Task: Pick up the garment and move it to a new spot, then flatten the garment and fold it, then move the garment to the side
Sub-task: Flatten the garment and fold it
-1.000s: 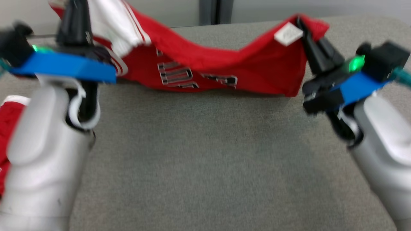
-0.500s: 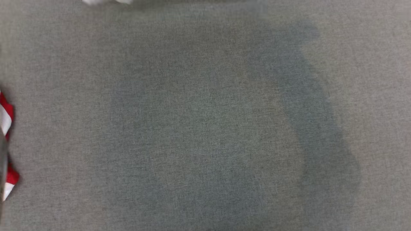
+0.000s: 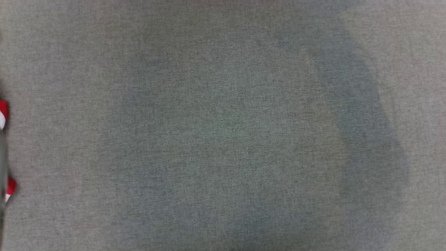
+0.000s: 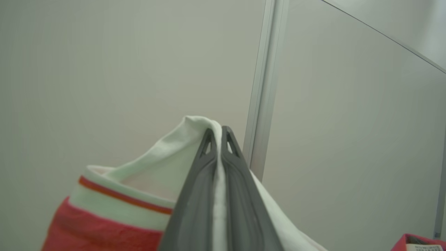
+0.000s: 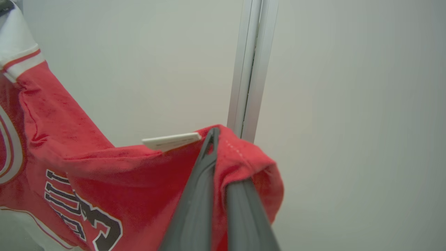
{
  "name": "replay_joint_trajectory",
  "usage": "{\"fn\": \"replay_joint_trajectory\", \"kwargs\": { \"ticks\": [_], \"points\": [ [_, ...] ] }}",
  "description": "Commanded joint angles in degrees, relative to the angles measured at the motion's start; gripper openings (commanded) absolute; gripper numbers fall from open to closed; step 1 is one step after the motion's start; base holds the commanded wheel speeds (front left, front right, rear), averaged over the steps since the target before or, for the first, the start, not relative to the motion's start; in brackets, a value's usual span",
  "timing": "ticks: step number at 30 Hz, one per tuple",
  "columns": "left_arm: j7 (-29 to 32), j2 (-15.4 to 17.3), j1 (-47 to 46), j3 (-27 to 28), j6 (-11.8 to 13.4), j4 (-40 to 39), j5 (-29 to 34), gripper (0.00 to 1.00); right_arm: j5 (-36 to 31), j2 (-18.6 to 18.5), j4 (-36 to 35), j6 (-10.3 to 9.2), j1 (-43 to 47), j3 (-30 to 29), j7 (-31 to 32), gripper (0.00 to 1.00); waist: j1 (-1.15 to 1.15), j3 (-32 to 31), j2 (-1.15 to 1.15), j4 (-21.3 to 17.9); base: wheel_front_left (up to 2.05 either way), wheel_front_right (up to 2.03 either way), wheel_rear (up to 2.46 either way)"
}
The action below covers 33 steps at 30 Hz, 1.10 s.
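Note:
The garment [image 5: 104,164] is a red jersey with white trim and dark lettering, hanging in the air between both grippers. In the left wrist view my left gripper [image 4: 218,131] is shut on a white edge of the garment [image 4: 115,209], with cloth pinched between the fingers. In the right wrist view my right gripper [image 5: 217,137] is shut on a red edge beside a white tag [image 5: 170,141]; cloth drapes over one finger. The jersey sags leftward from there.
The head view looks straight down on the grey fabric table top [image 3: 223,125]. A red and white scrap of cloth [image 3: 3,113] peeks in at its left edge. Pale wall panels with a metal post [image 5: 249,69] stand behind the grippers.
The head camera has tipped down: a second ago it showed both grippers holding up the jersey, now the table top. Both grips are unchanged.

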Motion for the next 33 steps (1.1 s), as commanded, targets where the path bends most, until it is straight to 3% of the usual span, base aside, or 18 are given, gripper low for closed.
{"fn": "replay_joint_trajectory", "kwargs": {
  "ticks": [1, 6, 13, 24, 33],
  "points": [
    [-0.1, -0.1, 2.5, -0.2, -0.4, -0.6, 0.0, 0.0, 0.0, -0.5, -1.1, 0.01, 2.2, 0.3, 0.0, 0.0, 0.0, 0.2, -0.02, 0.2, 0.0, 0.0, 0.0],
    [-0.1, 1.1, 14.0, 1.1, -0.4, -4.4, 0.3, 0.0, 0.0, -1.1, -6.9, 0.01, 12.1, 1.6, 0.0, 0.0, 0.0, 0.1, -0.02, -0.4, 0.0, 0.0, 0.0],
    [-0.1, 1.2, 35.2, 8.5, -0.2, -14.8, 3.4, 0.0, -1.3, -1.1, -15.5, 0.01, 28.9, 0.3, 0.0, 0.0, 0.0, -2.8, -0.02, -1.3, 0.0, 0.0, 0.0],
    [-0.1, -5.7, 68.9, 18.4, 0.0, -26.6, 8.4, 0.0, -1.2, -0.7, -22.3, 0.02, 52.9, -0.2, 0.0, 0.0, 0.0, -9.6, -0.02, -1.3, 0.0, 0.0, 0.0],
    [-0.1, -9.6, 83.0, 18.4, -0.3, -27.6, 9.9, 0.0, -0.8, -2.0, -23.5, 0.02, 66.5, 0.7, 0.0, 0.0, 0.0, -15.3, -0.02, 0.6, 0.0, 0.0, 0.0]
  ]
}}
